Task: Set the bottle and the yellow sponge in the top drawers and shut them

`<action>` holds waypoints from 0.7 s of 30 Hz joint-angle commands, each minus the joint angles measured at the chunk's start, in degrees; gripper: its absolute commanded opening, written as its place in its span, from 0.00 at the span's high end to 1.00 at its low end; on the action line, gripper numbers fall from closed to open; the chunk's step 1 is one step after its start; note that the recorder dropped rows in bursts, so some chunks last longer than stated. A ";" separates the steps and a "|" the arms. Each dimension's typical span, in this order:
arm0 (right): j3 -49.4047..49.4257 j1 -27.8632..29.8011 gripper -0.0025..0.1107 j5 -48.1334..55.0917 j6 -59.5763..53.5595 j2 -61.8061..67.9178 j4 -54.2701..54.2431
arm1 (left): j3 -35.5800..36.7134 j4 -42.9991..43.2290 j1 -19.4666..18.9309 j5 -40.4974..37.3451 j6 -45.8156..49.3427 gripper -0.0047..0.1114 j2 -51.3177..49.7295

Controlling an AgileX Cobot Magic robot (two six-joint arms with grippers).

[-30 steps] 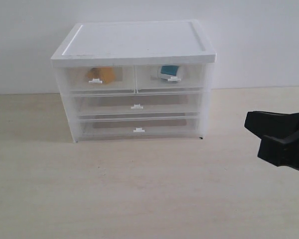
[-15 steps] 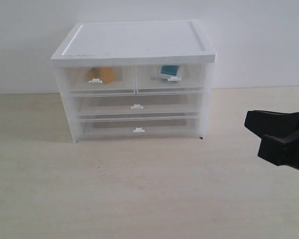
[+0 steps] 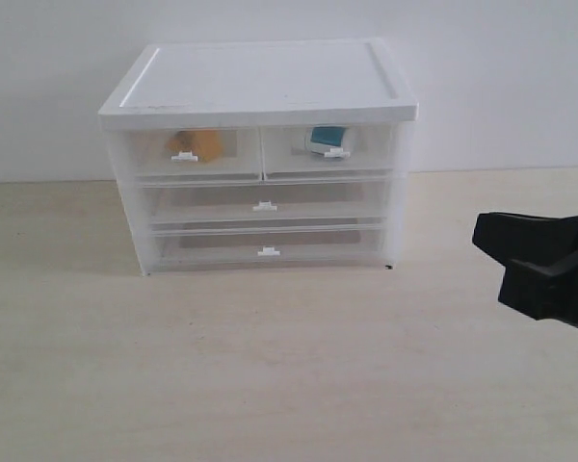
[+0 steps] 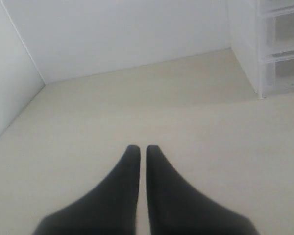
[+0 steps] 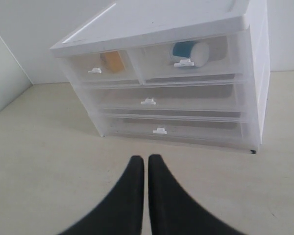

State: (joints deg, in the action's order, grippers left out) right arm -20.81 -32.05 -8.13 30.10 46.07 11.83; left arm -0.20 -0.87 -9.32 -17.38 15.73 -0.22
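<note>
Holding left gripper (image 4: 138, 149) and right gripper (image 5: 142, 159) closed, empty, I face top drawers (image 3: 222, 162) at twelve o'clock. Stray swings could jar them.

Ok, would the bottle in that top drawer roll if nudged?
Probably: the bottle is cylindrical and lies on its side, so it should roll. Small, plastic-looking, so likely light. The drawer walls would probably stop it.

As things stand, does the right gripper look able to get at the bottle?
Probably not directly: the bottle lies inside the closed right-hand top drawer, behind its front. The right gripper, shut, would have to pull that drawer open first.
</note>
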 commanded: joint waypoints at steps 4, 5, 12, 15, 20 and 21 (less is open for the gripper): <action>0.14 0.13 0.98 -0.55 -0.33 -0.22 0.32 | 0.20 -6.08 -0.16 0.55 -0.25 0.93 0.22; 0.14 0.13 0.98 -0.55 -0.33 -0.22 0.32 | 0.20 -7.04 -0.16 0.55 -0.25 0.93 0.22; 0.14 0.13 0.98 -0.55 -0.33 -0.22 0.32 | 0.20 -8.55 -0.16 0.09 -0.25 0.93 0.22; 0.14 0.13 0.98 -0.55 -0.33 -0.22 0.32 | 0.20 -8.55 -0.16 0.09 -0.25 0.93 0.22; 0.14 0.13 0.98 -0.55 -0.33 -0.22 0.32 | 0.20 -8.55 -0.16 0.09 -0.25 0.93 0.22; 0.14 0.13 0.98 -0.55 -0.33 -0.22 0.32 | 0.20 -8.55 -0.16 0.09 -0.25 0.93 0.22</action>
State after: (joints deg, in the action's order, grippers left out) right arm -20.81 -32.05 -8.25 30.10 46.07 11.83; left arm -0.20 -8.93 -9.32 -17.38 15.73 -0.22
